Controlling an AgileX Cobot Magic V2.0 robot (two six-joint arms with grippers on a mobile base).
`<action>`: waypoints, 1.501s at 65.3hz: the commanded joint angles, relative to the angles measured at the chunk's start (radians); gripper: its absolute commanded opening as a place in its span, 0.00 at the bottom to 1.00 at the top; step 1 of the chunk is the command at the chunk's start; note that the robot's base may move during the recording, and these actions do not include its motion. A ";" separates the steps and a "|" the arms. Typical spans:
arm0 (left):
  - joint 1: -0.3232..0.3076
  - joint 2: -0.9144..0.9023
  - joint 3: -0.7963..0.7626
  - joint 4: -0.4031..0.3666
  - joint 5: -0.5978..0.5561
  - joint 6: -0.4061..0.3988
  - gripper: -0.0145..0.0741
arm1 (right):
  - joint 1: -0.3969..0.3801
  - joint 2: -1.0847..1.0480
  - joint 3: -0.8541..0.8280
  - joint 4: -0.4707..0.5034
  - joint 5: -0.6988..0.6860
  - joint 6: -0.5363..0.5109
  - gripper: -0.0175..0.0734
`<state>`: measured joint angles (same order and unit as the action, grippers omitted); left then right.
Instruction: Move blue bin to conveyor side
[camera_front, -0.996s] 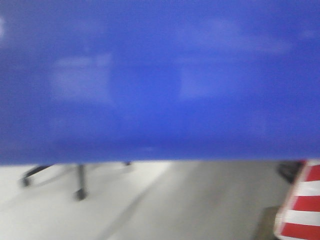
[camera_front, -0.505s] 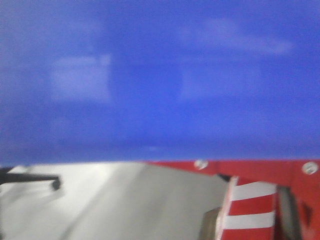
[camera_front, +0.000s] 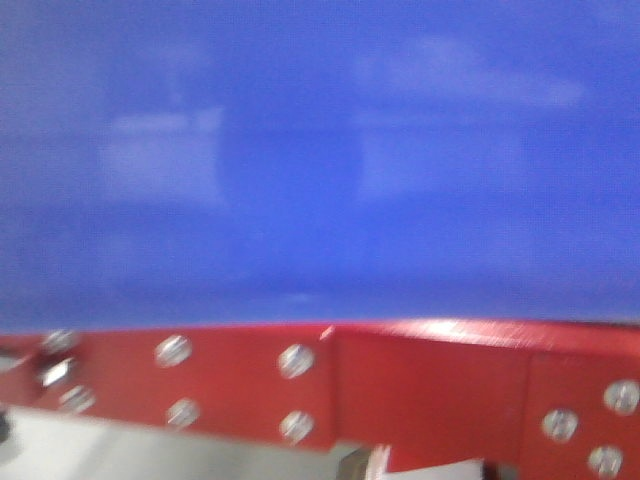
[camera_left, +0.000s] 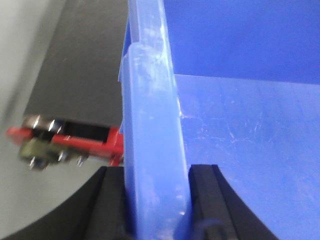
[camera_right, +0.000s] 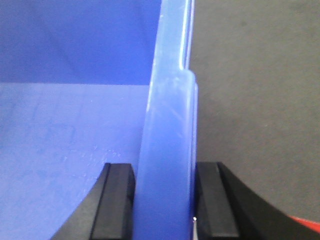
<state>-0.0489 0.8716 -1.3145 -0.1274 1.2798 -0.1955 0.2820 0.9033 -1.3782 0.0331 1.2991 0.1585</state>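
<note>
Front, left-wrist and right-wrist views of a 2-arm carry. The blue bin (camera_front: 320, 150) fills the upper part of the front view, its wall blurred. Beneath its lower edge, where 1 second earlier only grey floor, black wheeled chair legs and a red-and-white striped object showed, and half a second earlier a red corner entering from the right, a red frame (camera_front: 430, 390) studded with screws (camera_front: 296, 360) now spans the full width. This suggests that the bin has been brought up to the conveyor's side. The left hand (camera_left: 157, 172) is closed on the bin's thick rim (camera_left: 150, 100), 1 black finger (camera_left: 112, 200) on each face of it. The right hand (camera_right: 165, 172) clamps the opposite rim in the same way. The conveyor belt (camera_left: 85, 60), dark grey, lies just outside the left rim, with the floor (camera_left: 20, 60) beyond it. It also fills the area right of the other rim in the right-wrist view. Whether the bin already rests on anything cannot be told. The transfer appears near its end, with lowering and release probably remaining.
</note>
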 joint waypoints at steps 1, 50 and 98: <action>0.005 -0.017 -0.012 0.074 -0.078 0.010 0.16 | -0.008 -0.019 -0.015 -0.098 -0.078 -0.019 0.11; 0.005 -0.017 -0.012 0.074 -0.078 0.010 0.16 | -0.008 -0.019 -0.015 -0.098 -0.078 -0.019 0.11; 0.005 -0.017 -0.012 0.078 -0.081 0.010 0.16 | -0.008 -0.019 -0.015 -0.098 -0.078 -0.019 0.11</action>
<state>-0.0489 0.8716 -1.3145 -0.1274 1.2798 -0.1955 0.2820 0.9033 -1.3782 0.0314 1.2991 0.1585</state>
